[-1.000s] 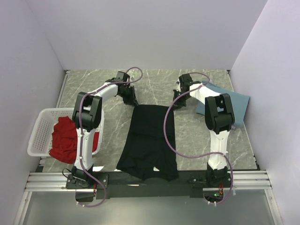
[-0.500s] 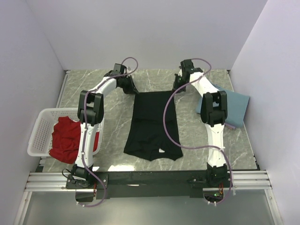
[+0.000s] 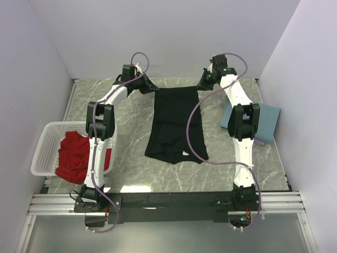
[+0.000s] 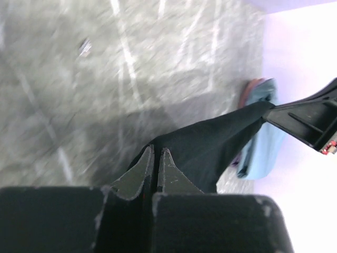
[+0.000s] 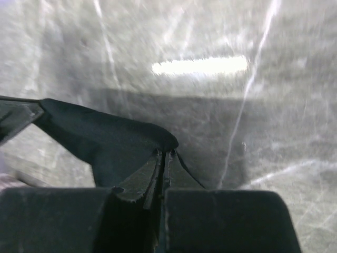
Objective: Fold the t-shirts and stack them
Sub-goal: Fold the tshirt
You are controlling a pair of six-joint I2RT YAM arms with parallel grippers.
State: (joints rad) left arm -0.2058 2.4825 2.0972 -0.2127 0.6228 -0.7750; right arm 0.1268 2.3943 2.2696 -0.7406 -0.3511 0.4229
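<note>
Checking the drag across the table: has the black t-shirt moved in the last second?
Yes. The black t-shirt has slid toward the back wall, away from the near edge of the table; its hem no longer overhangs that edge.

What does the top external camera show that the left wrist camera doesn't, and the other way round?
Only the top external view: the red t-shirt in the white basket, and the whole black t-shirt with its white mark. Only the left wrist view: the left gripper close up, shut on a corner of black cloth. Both: the black t-shirt stretched to the right gripper, the dusty-blue t-shirt, the marble table.
</note>
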